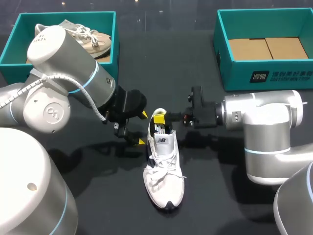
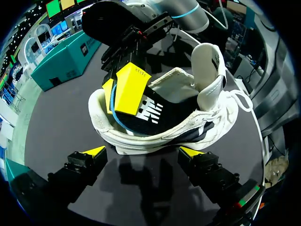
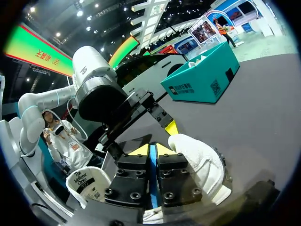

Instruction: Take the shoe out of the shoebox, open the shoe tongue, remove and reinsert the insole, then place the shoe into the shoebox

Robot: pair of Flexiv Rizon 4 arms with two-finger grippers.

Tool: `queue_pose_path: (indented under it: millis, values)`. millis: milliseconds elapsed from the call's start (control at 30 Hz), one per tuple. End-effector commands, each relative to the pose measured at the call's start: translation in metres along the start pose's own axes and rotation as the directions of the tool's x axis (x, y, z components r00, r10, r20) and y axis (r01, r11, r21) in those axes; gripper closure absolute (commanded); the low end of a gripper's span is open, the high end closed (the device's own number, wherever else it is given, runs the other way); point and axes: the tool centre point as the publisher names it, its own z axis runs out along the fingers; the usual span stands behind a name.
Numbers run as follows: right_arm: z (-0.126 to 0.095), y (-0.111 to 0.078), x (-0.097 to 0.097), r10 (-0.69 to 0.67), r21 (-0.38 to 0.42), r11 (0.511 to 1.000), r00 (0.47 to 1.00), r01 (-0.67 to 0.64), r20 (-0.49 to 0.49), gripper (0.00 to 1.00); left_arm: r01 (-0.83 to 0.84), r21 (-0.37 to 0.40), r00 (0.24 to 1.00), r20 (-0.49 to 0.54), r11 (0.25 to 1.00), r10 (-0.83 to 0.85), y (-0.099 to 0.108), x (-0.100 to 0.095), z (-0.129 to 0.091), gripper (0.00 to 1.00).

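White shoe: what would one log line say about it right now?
white shoe on table | tongue lifted | right gripper shut on insole at heel | left gripper open beside shoe

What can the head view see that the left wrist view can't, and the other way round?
Only the head view: the beige shoe lying in the left shoebox, and the right shoebox with no shoe inside. Only the left wrist view: a look into the white shoe, where the right gripper pinches the insole at its raised heel end. Both: that white shoe on the table, with the left gripper open beside its heel.
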Motion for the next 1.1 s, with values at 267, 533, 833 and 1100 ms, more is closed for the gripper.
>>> queue_pose_path:
  millis: [267, 533, 833, 1100]
  values:
    - [0.006, -0.038, 0.005, 0.117, -0.025, 0.993, 0.993, -0.117, 0.021, 1.00, -0.001, 0.001, 1.000, 0.000, 1.000, 0.001, 0.001, 0.000, 0.000, 0.00]
    - [0.005, -0.034, 0.014, 0.084, -0.027, 0.996, 0.996, -0.083, 0.041, 0.95, -0.001, 0.001, 1.000, 0.000, 1.000, 0.001, 0.001, 0.000, 0.000, 0.00]
    - [-0.003, -0.010, 0.016, 0.029, 0.031, 0.999, 0.995, -0.032, 0.094, 0.53, -0.006, 0.004, 1.000, -0.002, 1.000, 0.006, 0.001, 0.001, -0.005, 0.00]
    - [-0.014, 0.006, 0.019, 0.001, 0.093, 0.996, 0.989, -0.015, 0.147, 0.49, -0.016, 0.014, 1.000, -0.007, 1.000, 0.016, 0.002, 0.001, -0.020, 0.00]
